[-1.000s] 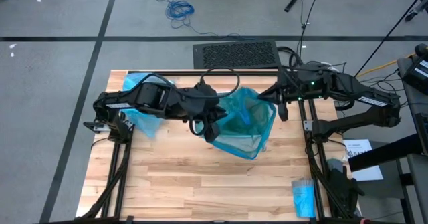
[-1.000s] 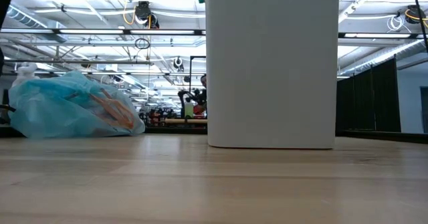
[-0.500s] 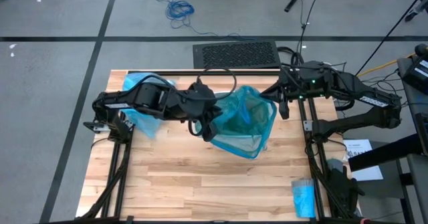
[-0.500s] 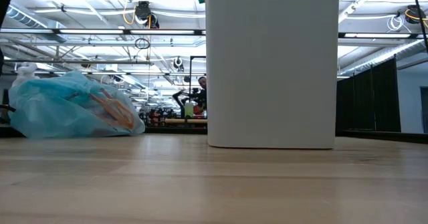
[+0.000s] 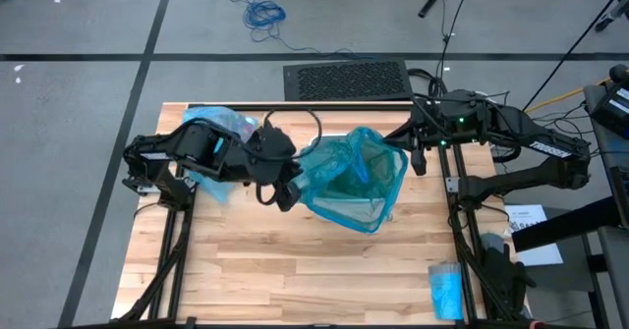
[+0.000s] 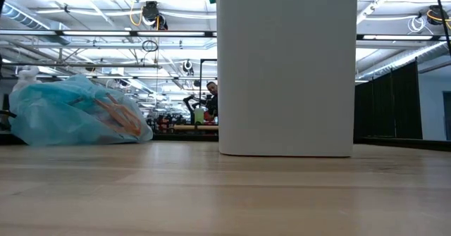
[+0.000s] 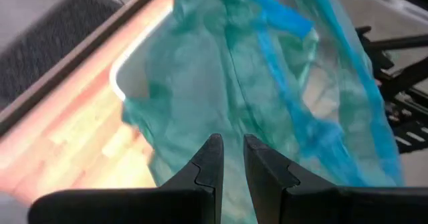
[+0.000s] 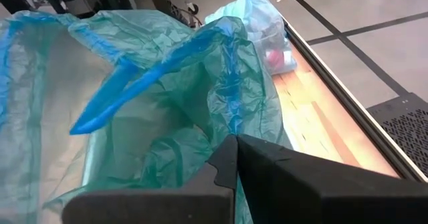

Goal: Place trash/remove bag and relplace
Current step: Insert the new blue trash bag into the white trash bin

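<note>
A white bin [image 6: 285,67] stands mid-table, and a teal-green plastic bag [image 5: 354,172] drapes over its top. My left gripper [image 5: 288,193] is slightly open and empty near the bag's left side, out beyond the bin's left side. My right gripper [image 5: 414,159] is shut on the right rim. The light-blue bag [image 5: 211,137] lies on its side at the table's far left, full. The trash [image 6: 116,116] shows through its skin as brown scraps, and a red-and-white piece [image 8: 277,57] shows too. My left gripper has nothing between its two slightly parted fingers, slanting down from the table's left. The plastic lies beyond the fingertips, stretched over the bin's rim [image 7: 120,77]. My right gripper pinches the bag's right rim [image 8: 231,127] between its shut fingers, coming from the table's right and slanting slightly down. The rim stands lifted above the bin, and a blue drawstring band [image 8: 134,77] runs along the mouth.
A small bright-blue roll [image 5: 445,290] lies at the table's near right corner. The near half of the wooden table [image 5: 295,270] is bare. A black mat [image 5: 346,79] lies on the floor behind the far edge.
My left gripper has moved toward the table's left edge and rolled a little, still slightly open and empty. The left side of the bag's mouth has stayed much as it was. The right side has stayed put.
</note>
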Motion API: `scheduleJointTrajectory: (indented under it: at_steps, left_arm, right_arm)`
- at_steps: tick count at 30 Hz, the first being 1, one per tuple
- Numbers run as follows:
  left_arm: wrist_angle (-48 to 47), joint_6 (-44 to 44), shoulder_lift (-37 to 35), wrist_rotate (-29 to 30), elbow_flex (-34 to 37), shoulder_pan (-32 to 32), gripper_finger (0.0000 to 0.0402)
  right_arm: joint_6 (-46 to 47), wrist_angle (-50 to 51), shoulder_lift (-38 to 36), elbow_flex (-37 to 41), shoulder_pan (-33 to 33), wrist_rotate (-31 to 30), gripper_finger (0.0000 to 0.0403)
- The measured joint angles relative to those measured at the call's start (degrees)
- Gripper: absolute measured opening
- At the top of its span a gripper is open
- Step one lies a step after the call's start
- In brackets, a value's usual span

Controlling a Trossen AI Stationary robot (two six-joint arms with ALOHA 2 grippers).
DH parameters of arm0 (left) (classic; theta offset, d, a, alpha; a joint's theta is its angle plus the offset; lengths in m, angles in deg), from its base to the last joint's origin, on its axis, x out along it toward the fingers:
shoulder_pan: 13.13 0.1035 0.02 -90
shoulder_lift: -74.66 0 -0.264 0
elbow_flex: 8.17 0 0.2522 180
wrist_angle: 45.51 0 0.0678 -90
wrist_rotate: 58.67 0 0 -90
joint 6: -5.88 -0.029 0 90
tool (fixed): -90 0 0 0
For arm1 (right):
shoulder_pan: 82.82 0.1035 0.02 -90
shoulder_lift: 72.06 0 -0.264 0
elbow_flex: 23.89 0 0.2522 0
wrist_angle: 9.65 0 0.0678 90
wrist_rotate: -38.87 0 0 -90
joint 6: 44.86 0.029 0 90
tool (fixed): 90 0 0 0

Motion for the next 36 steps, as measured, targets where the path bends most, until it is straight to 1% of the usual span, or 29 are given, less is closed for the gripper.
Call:
scheduleJointTrajectory:
  at_steps: [4, 8, 11, 15, 21, 23, 24, 26, 29, 36]
  left_arm:
    - [-2.3, 3.9, 0.0, -0.5, 0.0, -1.9, 0.0056]
    - [-4.5, 6.9, 0.0, 1.3, 0.0, -3.5, 0.0056]
    - [-8.7, 10.7, 0.1, 1.6, 0.0, -4.1, 0.0056]
    - [-8.2, 11.0, 0.6, 1.7, 1.8, -4.3, 0.0056]
    - [-8.3, 12.9, 0.8, -4.2, 10.2, -3.3, 0.0056]
    - [-8.1, 12.9, 0.9, -4.0, 12.7, -3.3, 0.0056]
    - [-8.1, 13.3, 0.9, -2.8, 13.7, -3.3, 0.0056]
    - [-6.6, 13.9, 0.9, -0.1, 14.8, -3.1, 0.0056]
    - [-2.3, 12.8, 0.9, 2.3, 15.0, -2.3, 0.0056]
    - [12.9, 1.7, 0.8, 3.0, 14.6, 0.1, 0.0056]
  right_arm:
    - [0.0, 0.0, -0.4, 0.0, 0.0, 0.1, 0.0004]
    - [0.0, -0.1, -0.7, 0.0, 0.0, 1.2, 0.0004]
    - [0.2, -0.2, -0.9, 0.0, 0.0, 1.5, 0.0004]
    - [0.9, -0.2, -1.1, 0.0, 0.0, 1.5, 0.0004]
    - [1.1, -0.4, -1.4, 0.0, 0.0, 1.5, 0.0004]
    - [1.1, -0.4, -1.7, 0.0, 0.0, 1.6, 0.0004]
    - [1.1, -0.5, -1.7, 0.0, 0.0, 1.6, 0.0004]
    - [1.1, -0.6, -1.9, 0.0, 0.0, 1.7, 0.0004]
    - [1.1, -0.6, -1.9, 0.0, 0.0, 2.8, 0.0004]
    - [2.2, -0.5, -1.9, 0.0, 0.0, 3.0, 0.0004]
